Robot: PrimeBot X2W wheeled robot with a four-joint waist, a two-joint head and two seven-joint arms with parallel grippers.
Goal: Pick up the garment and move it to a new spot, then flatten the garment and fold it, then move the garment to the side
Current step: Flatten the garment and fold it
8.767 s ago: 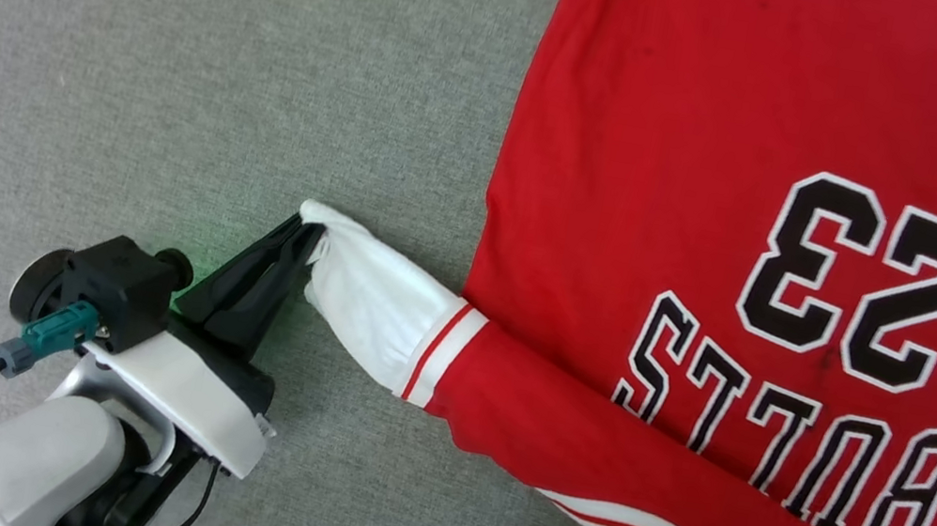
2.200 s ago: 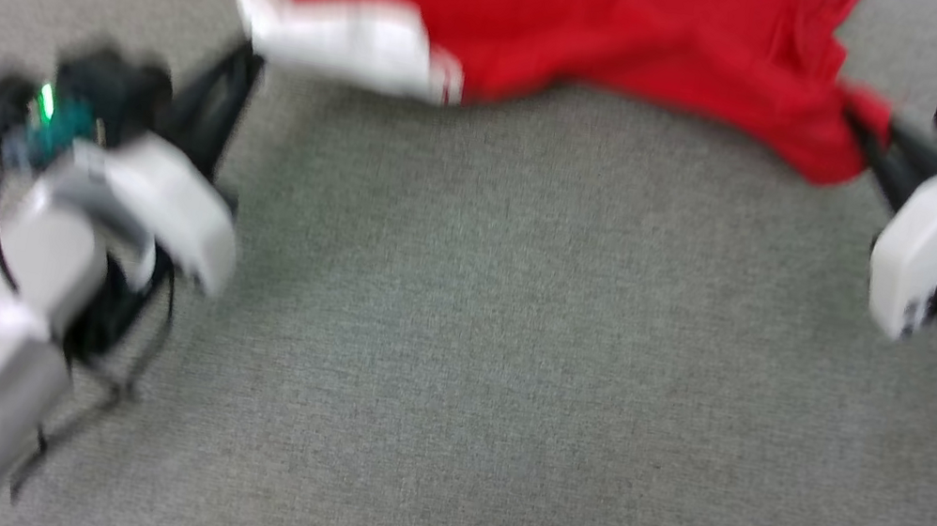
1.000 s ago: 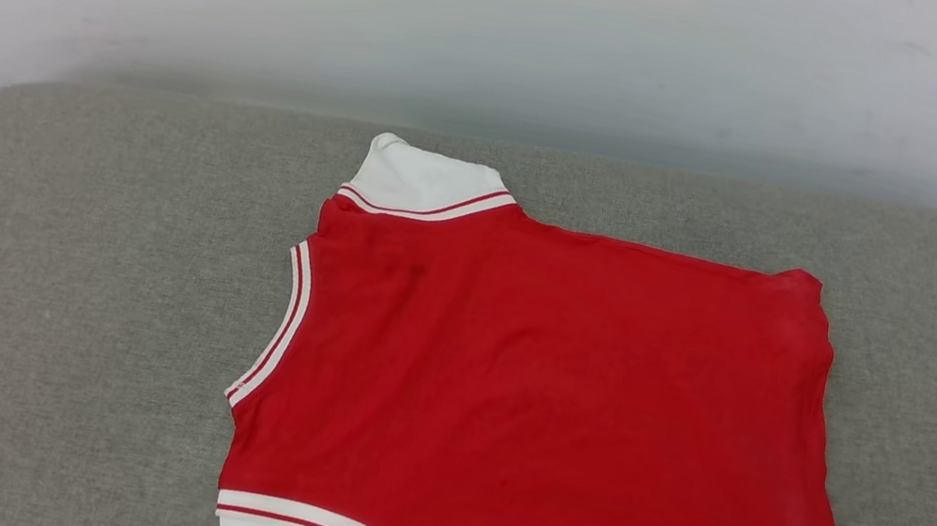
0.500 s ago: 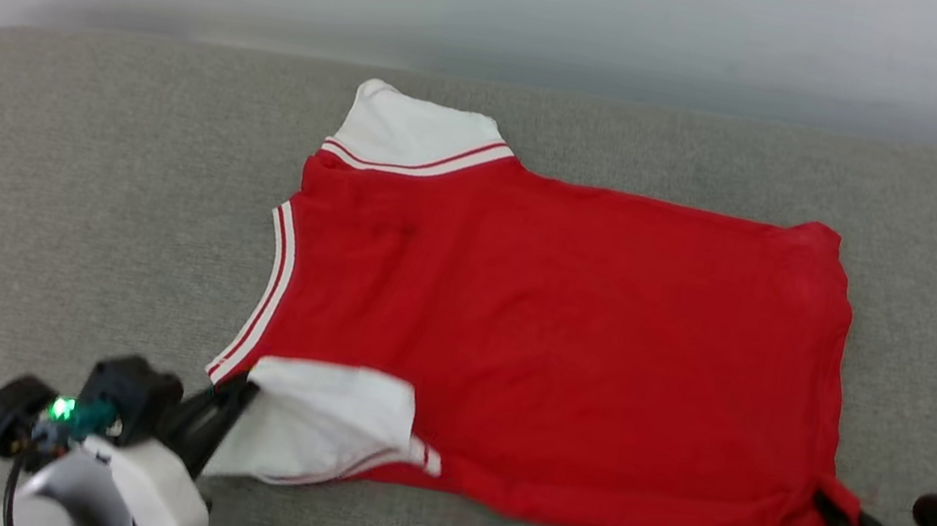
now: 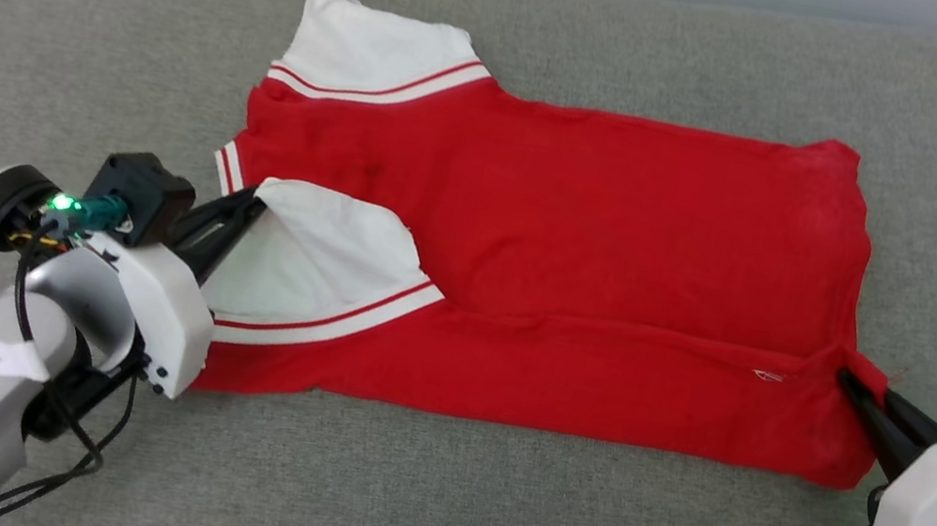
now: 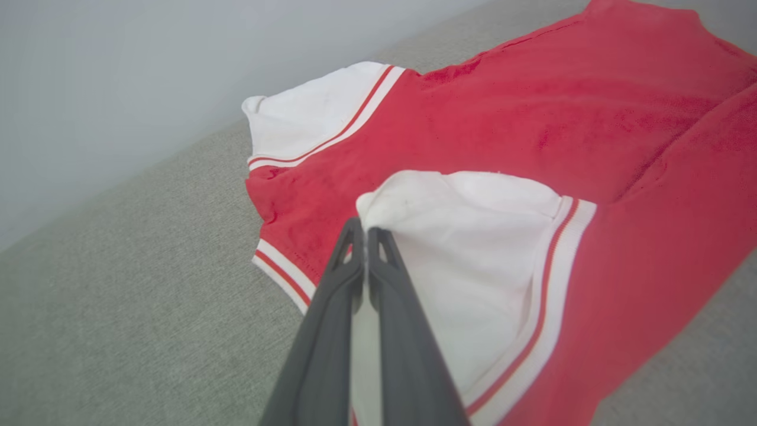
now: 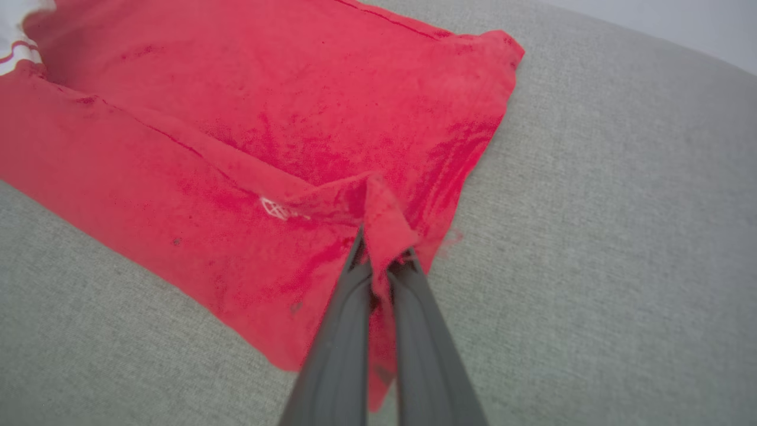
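head view high, looking down; wrist views low, close along jaws; all share garment [image 5: 626,232].

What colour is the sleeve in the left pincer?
The sleeve is white with a red stripe near its seam; best seen in the left wrist view.

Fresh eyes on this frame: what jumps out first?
The red garment lies spread across the grey cushion, its near edge folded over onto itself. The left hand is shut on a white sleeve at its left end; the right hand is shut on a red corner at its right end.
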